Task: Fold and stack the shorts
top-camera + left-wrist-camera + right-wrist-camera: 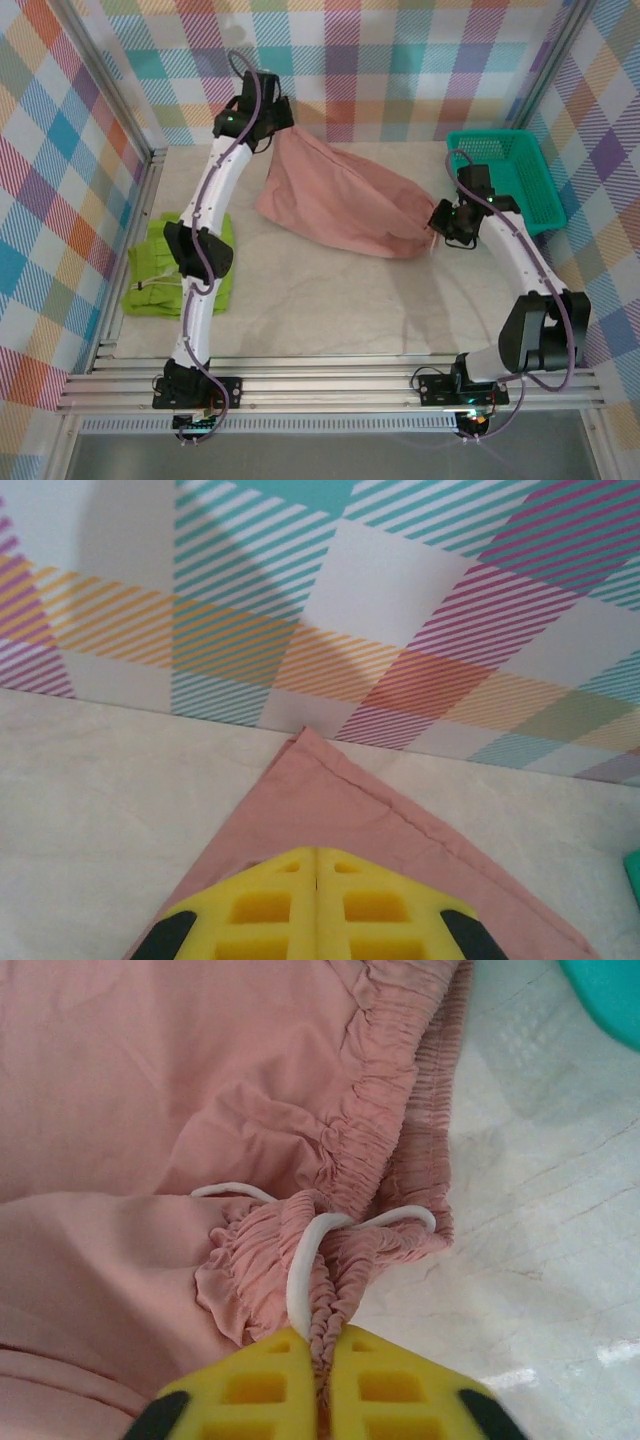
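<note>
Salmon pink shorts [340, 200], toward tabletop's [330, 310] far edge: soft, light, limp; left fingers [270, 910] pinching hem corner, right fingers [255, 1390] pinching gathered waistband [400, 1130] at drawstring [300, 1270]; firmest holds likely hems, waistband

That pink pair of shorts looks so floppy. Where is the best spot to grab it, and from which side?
Probably the gathered elastic waistband of the pink shorts, approached from the right, low along the table. It is a thick bunched ridge at the cloth's edge, so a pinch should hold firmly; the right gripper pinches it there.
</note>
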